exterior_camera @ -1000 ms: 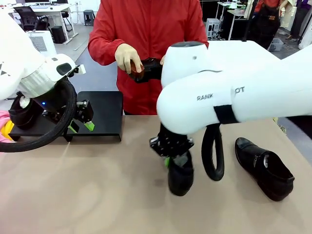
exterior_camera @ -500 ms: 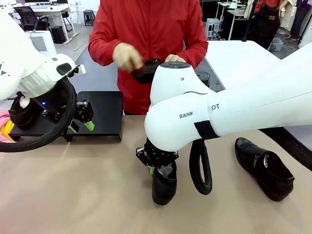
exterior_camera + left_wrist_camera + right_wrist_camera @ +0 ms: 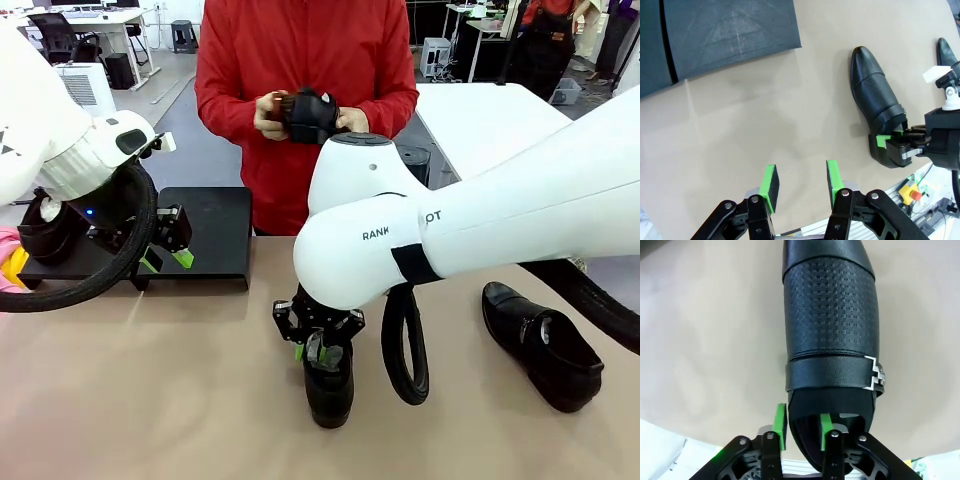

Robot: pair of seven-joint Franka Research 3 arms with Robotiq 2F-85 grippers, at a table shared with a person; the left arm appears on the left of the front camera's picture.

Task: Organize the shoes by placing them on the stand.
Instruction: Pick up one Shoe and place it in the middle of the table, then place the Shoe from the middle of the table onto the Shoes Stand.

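A glossy black shoe stands on the table, toe away from me, also in the right wrist view. My right gripper straddles its heel collar: one green pad outside, one inside, jaws slightly apart from the wall. A second shoe lies at the right. A third shoe sits on the black stand, half hidden by my left arm. My left gripper hovers open and empty near the stand's front edge. A person holds another shoe.
The person in a red sleeve stands at the far edge behind the stand, with a small brown round object in one hand. Pink and yellow cloth shows at the far left. Bare table lies between the stand and the middle shoe.
My right arm has carried the shoe leftward and set it down on the table, and its jaws have loosened. The person has raised the held shoe. The left arm is still.
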